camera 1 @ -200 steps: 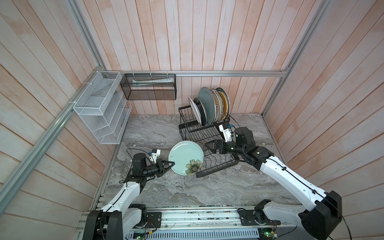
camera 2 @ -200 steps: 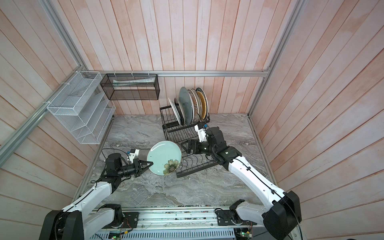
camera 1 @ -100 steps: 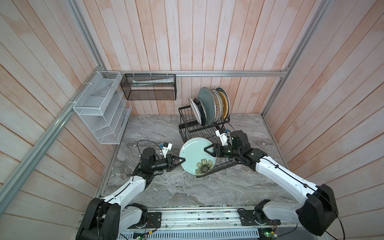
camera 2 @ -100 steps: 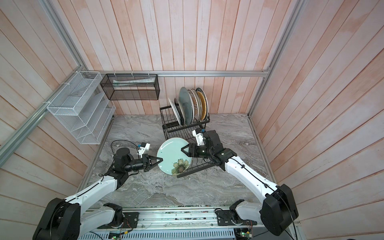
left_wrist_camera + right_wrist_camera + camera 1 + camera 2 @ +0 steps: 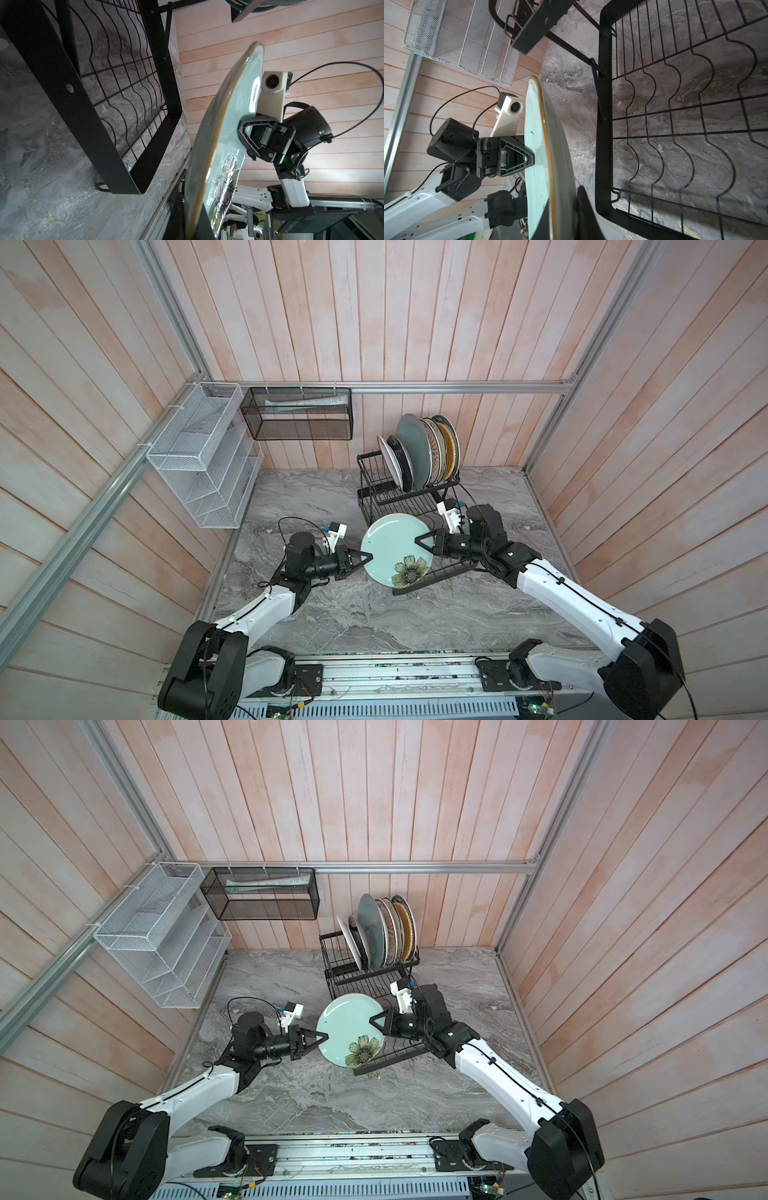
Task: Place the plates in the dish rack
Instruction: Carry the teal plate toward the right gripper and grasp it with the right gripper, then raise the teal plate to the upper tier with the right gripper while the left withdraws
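A pale green plate (image 5: 388, 545) (image 5: 345, 1027) with a flower hangs tilted over the table, at the front left of the dish rack's (image 5: 436, 577) (image 5: 390, 1057) flat lower tier. My left gripper (image 5: 368, 558) (image 5: 324, 1039) is shut on its left rim. My right gripper (image 5: 417, 540) (image 5: 372, 1020) is shut on its right rim. The left wrist view shows the plate (image 5: 220, 135) edge-on in my left gripper (image 5: 195, 218), and the right wrist view shows the plate (image 5: 535, 166) edge-on in my right gripper (image 5: 562, 216). Several plates (image 5: 415, 452) (image 5: 376, 932) stand upright in the upper tier.
A white mesh organizer (image 5: 203, 460) hangs on the left wall and a black mesh basket (image 5: 297, 414) on the back wall. The rack's wavy-wire lower tier (image 5: 602, 124) (image 5: 62, 62) lies just beyond the plate. Grey marble table (image 5: 332, 614) spreads in front.
The left arm carried the plate rightward to the rack's lower tier. The right arm came in from the rack and its jaws closed on the plate's right rim.
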Available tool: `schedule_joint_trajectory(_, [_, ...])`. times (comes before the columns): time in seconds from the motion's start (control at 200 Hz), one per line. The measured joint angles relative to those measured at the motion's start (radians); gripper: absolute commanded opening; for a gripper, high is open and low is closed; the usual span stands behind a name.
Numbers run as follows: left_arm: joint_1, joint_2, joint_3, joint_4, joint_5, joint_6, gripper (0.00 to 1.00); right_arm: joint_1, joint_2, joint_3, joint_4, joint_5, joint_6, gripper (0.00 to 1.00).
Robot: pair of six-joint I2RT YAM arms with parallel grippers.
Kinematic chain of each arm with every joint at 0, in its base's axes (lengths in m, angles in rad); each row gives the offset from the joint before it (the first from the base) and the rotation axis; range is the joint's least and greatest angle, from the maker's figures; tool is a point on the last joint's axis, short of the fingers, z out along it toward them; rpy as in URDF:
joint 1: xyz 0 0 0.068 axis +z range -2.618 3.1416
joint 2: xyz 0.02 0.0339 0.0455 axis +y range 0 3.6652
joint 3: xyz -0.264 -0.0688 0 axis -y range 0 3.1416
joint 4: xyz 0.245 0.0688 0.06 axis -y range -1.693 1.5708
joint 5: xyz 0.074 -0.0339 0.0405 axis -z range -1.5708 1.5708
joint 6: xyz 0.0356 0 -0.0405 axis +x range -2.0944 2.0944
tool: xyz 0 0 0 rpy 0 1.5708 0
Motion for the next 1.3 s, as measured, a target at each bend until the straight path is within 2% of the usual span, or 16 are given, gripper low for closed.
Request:
schedule_joint_trajectory(0.06, [0.000,0.006,0.001,0.000,0.002,0.003,0.00,-0.001,0.000,-0.002,0.002,0.000,0.002,0.00])
schedule_joint_trajectory(0.08, [0.000,0.008,0.002,0.000,0.002,0.005,0.07,-0.001,0.000,-0.002,0.001,0.000,0.002,0.00])
schedule_joint_trajectory(0.12, [0.000,0.011,0.006,-0.001,0.002,0.015,0.26,-0.002,0.000,-0.001,0.001,0.000,0.000,0.00])
schedule_joint_trajectory(0.2, [0.001,0.013,0.022,-0.015,-0.011,0.031,0.74,0.001,-0.001,0.005,-0.011,-0.003,-0.011,0.00])
schedule_joint_trajectory(0.225, [0.001,0.011,0.029,-0.021,-0.017,0.040,0.96,0.003,-0.002,0.010,-0.022,-0.005,-0.019,0.00])
schedule_joint_trajectory(0.24, [0.002,0.010,0.032,-0.024,-0.022,0.043,1.00,0.005,-0.002,0.012,-0.029,-0.005,-0.024,0.00])
schedule_joint_trajectory(0.34, [0.026,-0.040,0.035,-0.071,-0.067,0.064,1.00,0.013,-0.004,0.058,-0.083,-0.005,-0.054,0.00])
schedule_joint_trajectory(0.435, [0.087,-0.145,0.034,-0.119,-0.106,0.075,1.00,0.014,-0.004,0.142,-0.117,-0.004,-0.080,0.00])
schedule_joint_trajectory(0.625, [0.253,-0.413,0.037,-0.237,-0.183,0.130,1.00,0.040,0.037,0.392,-0.127,0.016,-0.139,0.00])
schedule_joint_trajectory(0.725, [0.293,-0.497,0.061,-0.317,-0.217,0.184,1.00,0.065,0.103,0.546,-0.139,0.066,-0.178,0.00])
schedule_joint_trajectory(0.95, [0.300,-0.519,0.106,-0.463,-0.254,0.314,1.00,0.105,0.356,0.972,-0.252,0.267,-0.305,0.00])
schedule_joint_trajectory(1.135, [0.300,-0.518,0.106,-0.582,-0.301,0.413,1.00,0.135,0.616,1.375,-0.414,0.542,-0.443,0.00])
schedule_joint_trajectory(1.295, [0.300,-0.518,0.104,-0.631,-0.328,0.468,1.00,0.182,0.814,1.686,-0.528,0.716,-0.541,0.00])
